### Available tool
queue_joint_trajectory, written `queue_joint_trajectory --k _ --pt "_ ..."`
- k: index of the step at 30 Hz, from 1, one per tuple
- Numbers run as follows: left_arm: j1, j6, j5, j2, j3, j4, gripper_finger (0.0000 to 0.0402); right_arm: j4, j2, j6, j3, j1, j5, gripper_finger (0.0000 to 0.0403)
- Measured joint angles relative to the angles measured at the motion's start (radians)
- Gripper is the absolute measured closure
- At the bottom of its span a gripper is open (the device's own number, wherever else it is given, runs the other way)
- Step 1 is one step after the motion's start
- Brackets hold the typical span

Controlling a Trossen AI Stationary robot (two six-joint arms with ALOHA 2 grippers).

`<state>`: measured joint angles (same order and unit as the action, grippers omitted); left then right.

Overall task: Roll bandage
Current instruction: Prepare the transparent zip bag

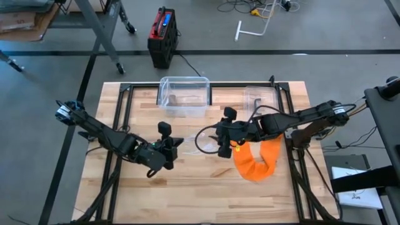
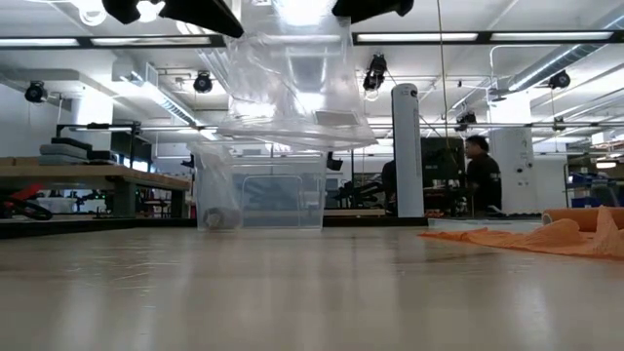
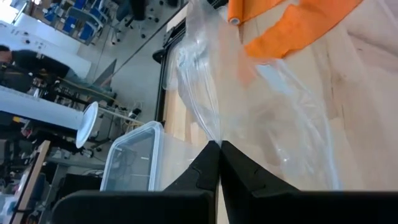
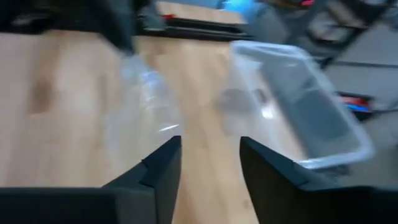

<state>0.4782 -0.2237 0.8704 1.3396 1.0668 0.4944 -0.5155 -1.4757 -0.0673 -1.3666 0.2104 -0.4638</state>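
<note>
Orange bandage lies loose on the table, right of centre, beside my right gripper.

It is unrolled, folded in a curve, and neither gripper holds it. My left gripper is pinched shut on the edge of a clear plastic bag; only the left wrist view shows that pinch plainly. My right gripper's jaws stand apart with nothing between them, per the right wrist view; that view is blurred, so I cannot say whether the bag touches them. The low view shows the bag hanging clear of the tabletop, in front of the clear bin at the far edge. The near half of the table offers open room.
</note>
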Motion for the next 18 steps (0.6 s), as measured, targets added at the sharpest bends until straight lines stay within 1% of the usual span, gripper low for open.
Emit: queue_joint_trajectory --k 2,3,6,9,13,15,17,18 --pt "0.007 -0.001 0.000 0.000 0.000 -0.001 0.0401 0.001 0.001 -0.003 0.000 0.000 0.067 0.0229" --pt "0.010 -0.002 0.000 0.000 0.000 -0.001 0.0401 0.007 0.001 -0.017 0.001 0.001 0.078 0.0225" --pt "0.014 -0.012 0.000 0.000 0.000 -0.001 0.0401 0.024 0.001 -0.045 0.012 0.000 0.072 0.0223" --pt "0.017 -0.018 0.000 0.000 0.000 -0.003 0.0401 0.049 0.001 -0.041 0.028 -0.002 0.070 0.0228" --pt "0.016 -0.023 0.000 0.000 0.000 -0.007 0.0401 0.175 -0.014 -0.010 0.062 -0.001 0.075 0.0236" --pt "0.016 -0.026 0.000 0.000 0.000 -0.009 0.0401 0.218 -0.022 0.019 0.066 -0.001 0.079 0.0239" --pt "0.016 -0.029 0.000 0.000 0.000 -0.015 0.0401 0.299 -0.047 0.038 0.061 -0.005 0.080 0.0242" --pt "0.016 -0.029 0.000 0.000 0.000 -0.017 0.0401 0.304 -0.057 0.049 0.063 -0.006 0.082 0.0243"
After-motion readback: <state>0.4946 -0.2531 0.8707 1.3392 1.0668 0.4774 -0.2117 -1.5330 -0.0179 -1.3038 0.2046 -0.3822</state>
